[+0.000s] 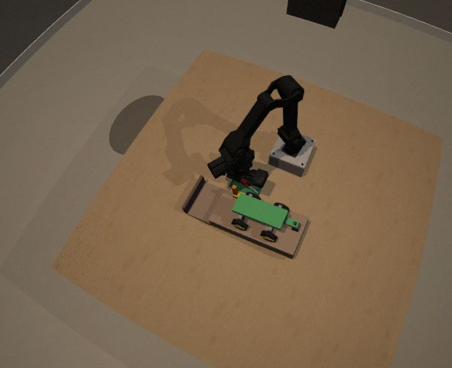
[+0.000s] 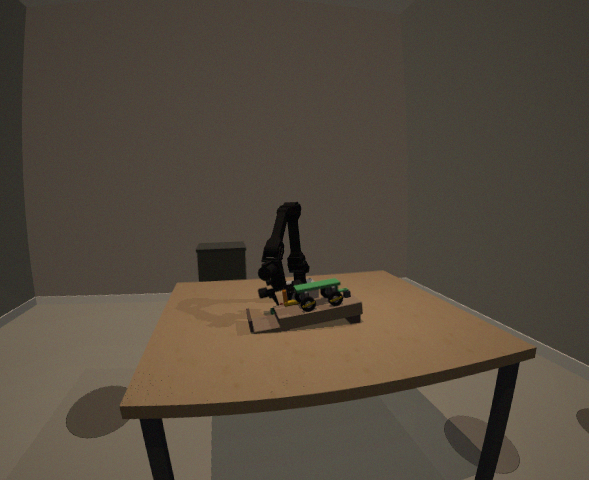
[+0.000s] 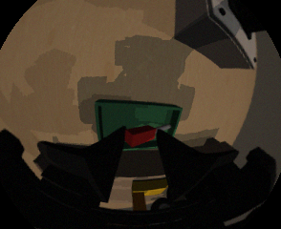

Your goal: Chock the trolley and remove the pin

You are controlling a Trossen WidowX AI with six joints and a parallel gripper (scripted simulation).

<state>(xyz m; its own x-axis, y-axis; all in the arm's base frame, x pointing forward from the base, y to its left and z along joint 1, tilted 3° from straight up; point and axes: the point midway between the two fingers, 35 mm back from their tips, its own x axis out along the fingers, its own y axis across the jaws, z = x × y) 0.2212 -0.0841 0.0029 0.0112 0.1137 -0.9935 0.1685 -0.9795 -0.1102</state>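
Observation:
My gripper (image 1: 245,181) (image 3: 140,130) is open, low over the green tray (image 1: 242,190) (image 3: 138,102). The red-headed stop pin (image 1: 243,182) (image 3: 140,136) is free of the trolley and lies slanting at the tray, its head seen between the parted fingers; whether it rests on the rim is unclear. The yellow chock (image 1: 238,195) (image 2: 290,303) (image 3: 152,186), orange handle upright, sits at the downhill side of the trolley's far lower wheel, apparently touching it. The green trolley (image 1: 259,210) (image 2: 317,285) stands on the ramp (image 1: 222,216) (image 2: 317,315).
The ramp's end wall (image 1: 194,195) stands at the downhill end. A dark block (image 1: 296,226) is at the trolley's uphill tongue. The arm's grey base (image 1: 291,156) (image 3: 198,33) stands behind the tray. The ramp's long side runs close beside the tray.

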